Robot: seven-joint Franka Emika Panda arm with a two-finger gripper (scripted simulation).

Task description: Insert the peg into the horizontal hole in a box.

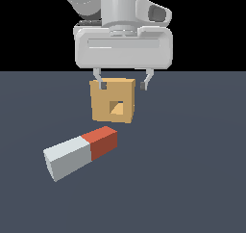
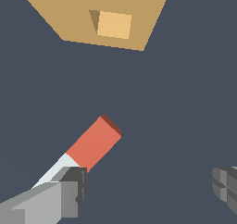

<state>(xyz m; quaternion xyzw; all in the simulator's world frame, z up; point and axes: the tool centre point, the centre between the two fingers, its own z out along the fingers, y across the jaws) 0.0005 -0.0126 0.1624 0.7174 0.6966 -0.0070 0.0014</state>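
I am hovering the end effector (image 1: 123,85), spread and empty, above the peg (image 1: 80,152). I am judging the grasp not yet begun. Next I need to drop and grip its pale end, away from the box (image 1: 113,100).

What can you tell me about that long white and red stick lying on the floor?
The peg is a straight bar with a square cross-section and flat matte faces, pale grey-white along about half of its length and red along the other half. It lies flat on the dark floor, nearer the exterior camera than the tan box, red end angled toward the box without reaching it. Nothing grips it: the end effector hangs open above, and in the wrist view one finger overlaps its white part.
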